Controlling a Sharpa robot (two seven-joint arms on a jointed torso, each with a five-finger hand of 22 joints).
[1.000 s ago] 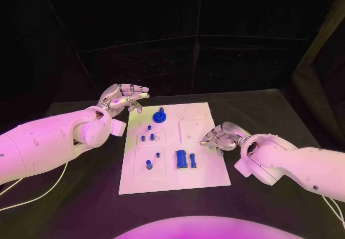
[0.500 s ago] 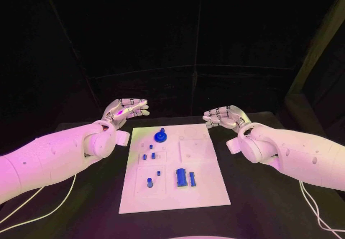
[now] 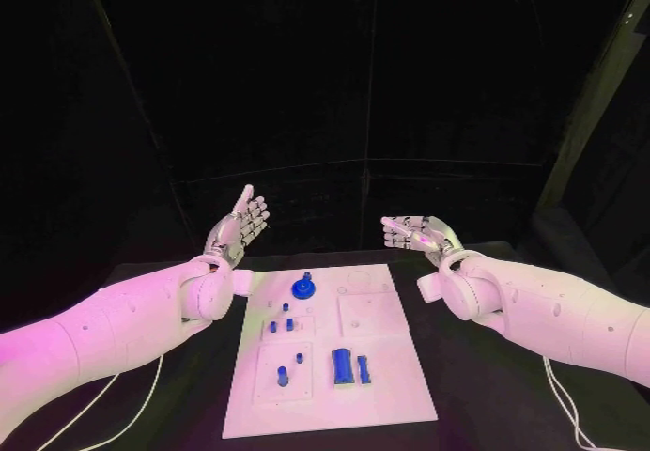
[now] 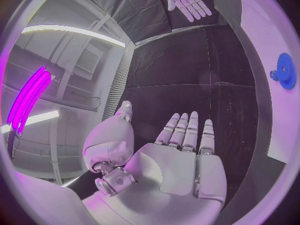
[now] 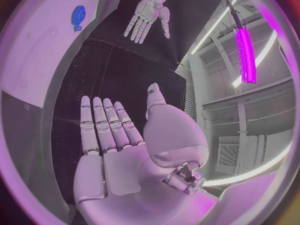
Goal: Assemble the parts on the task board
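The white task board (image 3: 374, 376) lies in the middle of the black table. A blue gear with a knob (image 3: 305, 285) stands near its far edge, small blue pegs (image 3: 281, 325) sit left of centre, and two taller blue blocks (image 3: 349, 365) stand nearer me. My left hand (image 3: 239, 226) is raised above the board's far left corner, fingers straight and apart, holding nothing. My right hand (image 3: 422, 232) is raised above the far right corner, also flat and empty. The left wrist view shows its palm (image 4: 178, 155), the gear (image 4: 286, 71) and the right hand (image 4: 185, 0). The right wrist view shows its palm (image 5: 115, 145), the gear (image 5: 78, 17) and the left hand (image 5: 147, 15).
Black table (image 3: 502, 376) surrounds the board on all sides. Dark curtains hang behind the table's far edge. A white cable (image 3: 101, 399) trails under my left arm.
Both hands have moved level through the air to above the board's far corners, fingers opening out flat. The camera has tilted, so the board sits lower in view.
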